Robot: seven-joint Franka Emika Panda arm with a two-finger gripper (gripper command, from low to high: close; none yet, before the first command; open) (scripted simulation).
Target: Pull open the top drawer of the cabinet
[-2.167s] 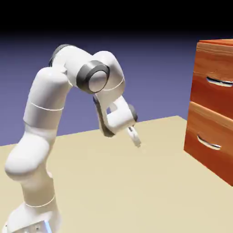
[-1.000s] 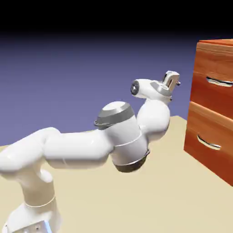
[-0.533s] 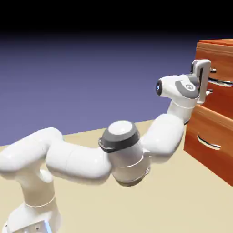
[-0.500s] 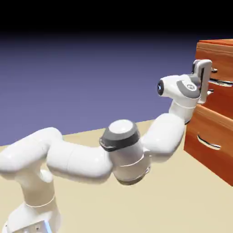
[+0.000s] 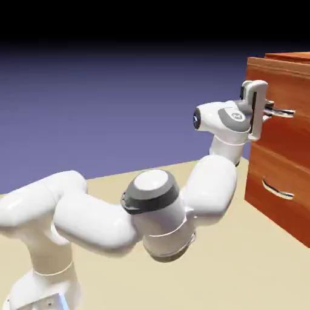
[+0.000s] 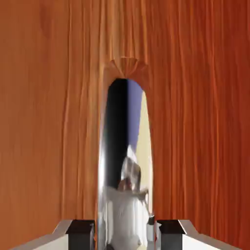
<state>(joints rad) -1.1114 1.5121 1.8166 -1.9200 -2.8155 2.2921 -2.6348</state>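
Observation:
The cabinet (image 5: 289,209) stands at the exterior view's right, reddish-brown wood grain. Its top drawer (image 5: 283,77) sits slightly out from the cabinet front, and its silver handle (image 5: 283,112) sticks out of my gripper (image 5: 267,112), which is shut on it. In the hand view the drawer front (image 6: 44,122) fills the picture. The mirror-like handle (image 6: 124,166) runs up the middle, between my two grey fingertips (image 6: 80,233) at the bottom edge, and my gripper (image 6: 126,235) is closed around it.
The lower drawer (image 5: 275,166) with its own silver handle (image 5: 278,190) sits shut under the top one. The beige table (image 5: 242,266) stretches in front of the cabinet, and my arm's elbow (image 5: 154,212) hangs low over it.
My hand rose from mid-table to the top drawer's handle and closed on it. The drawer front has since shifted a little toward the exterior view's left with my hand.

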